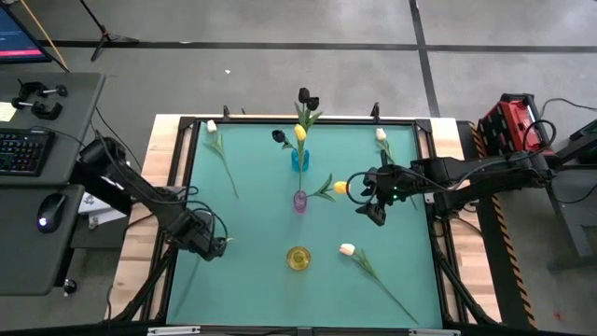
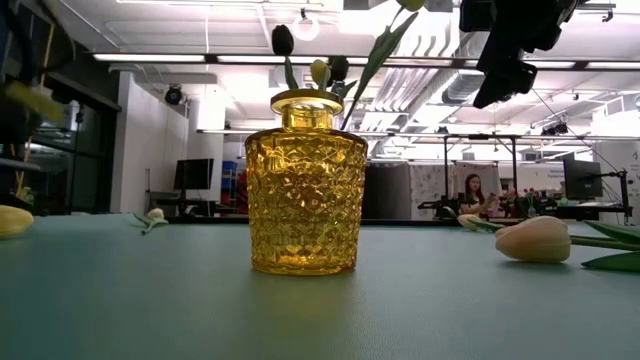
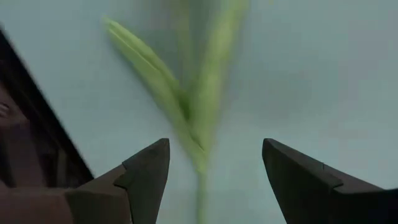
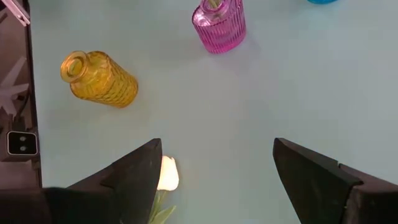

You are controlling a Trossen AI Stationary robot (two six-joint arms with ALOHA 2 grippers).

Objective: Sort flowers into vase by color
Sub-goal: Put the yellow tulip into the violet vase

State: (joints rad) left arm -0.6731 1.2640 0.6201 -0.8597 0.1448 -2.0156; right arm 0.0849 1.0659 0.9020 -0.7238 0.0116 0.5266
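Note:
My left gripper [image 1: 216, 247] [image 3: 216, 144] is open, low near the table's left edge. A green stem with leaves [image 3: 193, 106] runs between its fingers without touching them. A pale yellow head [image 2: 10, 220] lies on the table there. My right gripper [image 1: 373, 207] [image 4: 217, 143] is open and empty above the table's right half. The blue vase [image 1: 299, 159] holds three dark tulips. The pink vase [image 1: 299, 200] holds a leaning yellow tulip [image 1: 340, 187]. The yellow vase [image 1: 298, 259] [image 2: 305, 190] stands empty. Three white tulips lie flat on the table [image 1: 213, 126] [image 1: 381, 133] [image 1: 347, 249].
A raised dark frame [image 1: 191, 187] borders the teal table. The three vases stand in a line down the table's middle. The white tulip near the right gripper shows its head [image 4: 168, 173] beside one finger. A desk with a keyboard [image 1: 23, 149] stands to the left.

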